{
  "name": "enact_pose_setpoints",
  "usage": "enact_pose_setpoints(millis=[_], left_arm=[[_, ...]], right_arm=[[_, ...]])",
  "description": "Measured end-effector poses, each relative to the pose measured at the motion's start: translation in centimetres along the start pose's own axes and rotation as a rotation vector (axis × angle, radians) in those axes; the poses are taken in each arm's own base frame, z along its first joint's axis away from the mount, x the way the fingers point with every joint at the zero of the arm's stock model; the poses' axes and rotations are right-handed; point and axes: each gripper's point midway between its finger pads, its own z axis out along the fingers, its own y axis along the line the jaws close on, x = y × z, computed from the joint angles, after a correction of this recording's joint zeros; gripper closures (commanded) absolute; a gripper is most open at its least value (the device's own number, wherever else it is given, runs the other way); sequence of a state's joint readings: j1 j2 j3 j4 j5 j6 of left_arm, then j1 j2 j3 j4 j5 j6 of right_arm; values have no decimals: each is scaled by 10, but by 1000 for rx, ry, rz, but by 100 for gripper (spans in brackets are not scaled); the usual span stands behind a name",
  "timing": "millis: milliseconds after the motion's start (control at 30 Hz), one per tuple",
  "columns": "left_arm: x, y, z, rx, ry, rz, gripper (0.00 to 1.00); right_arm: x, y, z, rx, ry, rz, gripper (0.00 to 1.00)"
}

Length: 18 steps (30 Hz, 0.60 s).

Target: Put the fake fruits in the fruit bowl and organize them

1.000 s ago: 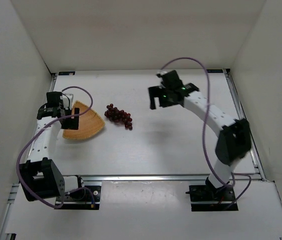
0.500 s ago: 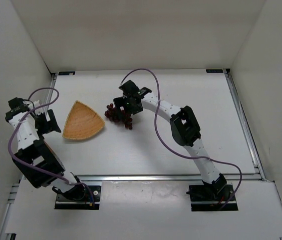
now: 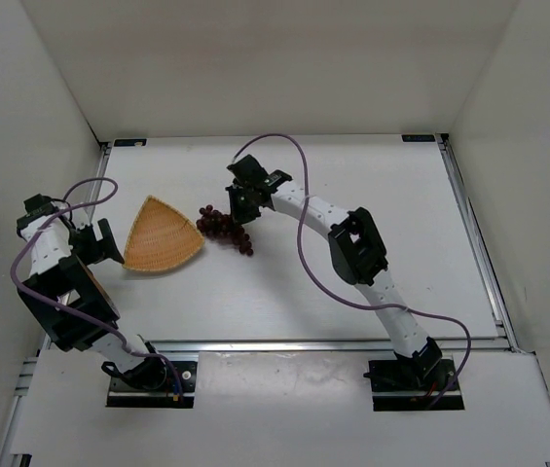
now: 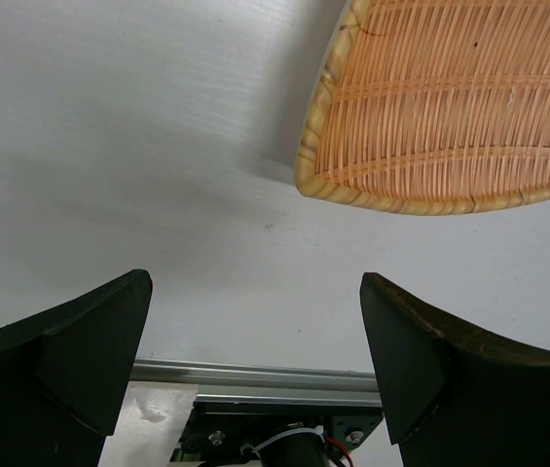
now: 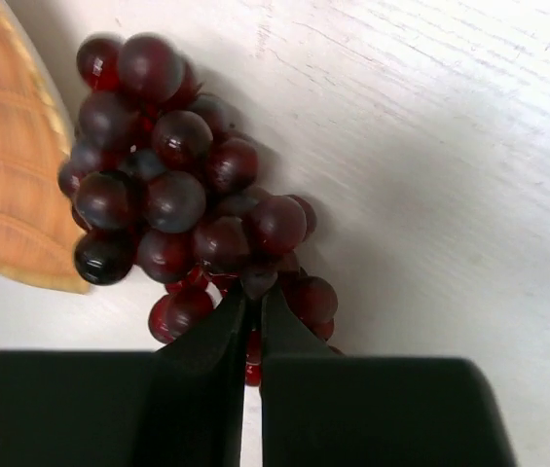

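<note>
My right gripper (image 5: 255, 302) is reached out over the white table (image 3: 284, 282). Its two black fingers (image 5: 206, 370) are drawn almost together, with only a thin slit between them. They pinch the near end of the small bunch of dark red-purple plastic grapes (image 5: 172, 199), and a sliver of red shows in that slit. The bunch spreads away from my fingertips as a cluster of glossy round berries. The berries on its far left side overlap the rim of the shallow tan-orange woven wicker basket (image 3: 163, 235) in my right wrist view. I cannot tell whether they touch it, or whether the bunch rests on the table or hangs just off it. From above, the grapes lie just beside the basket's right corner, outside the basket. My left gripper (image 4: 255, 282) hangs near the left edge of the table, on the basket's other side and apart from it. Its fingers are spread wide with nothing between them, and the basket's curved rim shows up and to the right of them.
</note>
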<state>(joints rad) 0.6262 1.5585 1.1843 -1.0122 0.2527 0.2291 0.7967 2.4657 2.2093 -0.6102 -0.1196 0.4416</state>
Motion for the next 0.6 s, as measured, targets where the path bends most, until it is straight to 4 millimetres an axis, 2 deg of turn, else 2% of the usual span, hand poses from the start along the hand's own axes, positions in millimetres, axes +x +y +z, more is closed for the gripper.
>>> enact_pose_setpoints(millis=[133,267,333,400,467,600], left_arm=[[0,2,3,-10,-4,2,1],[0,3,5,-14,-7,2,1],[-1,4,5,-15,-10,3,1],[-3,4,7,-15,-13,4,1],[-4,5,9,-14,-12,3,1],[-8,7,14,-9,-2,-6,1]], right_arm=[[-18,4,-4,-77,-31,147,100],[-53,13,-19,-169,-121,262,100],[-74,27,-33,-223,-175,290,100],[-90,51,-48,-291,-225,297,100],[-99,83,-61,-374,-257,306,100],[-94,152,-71,-568,-220,411,100]])
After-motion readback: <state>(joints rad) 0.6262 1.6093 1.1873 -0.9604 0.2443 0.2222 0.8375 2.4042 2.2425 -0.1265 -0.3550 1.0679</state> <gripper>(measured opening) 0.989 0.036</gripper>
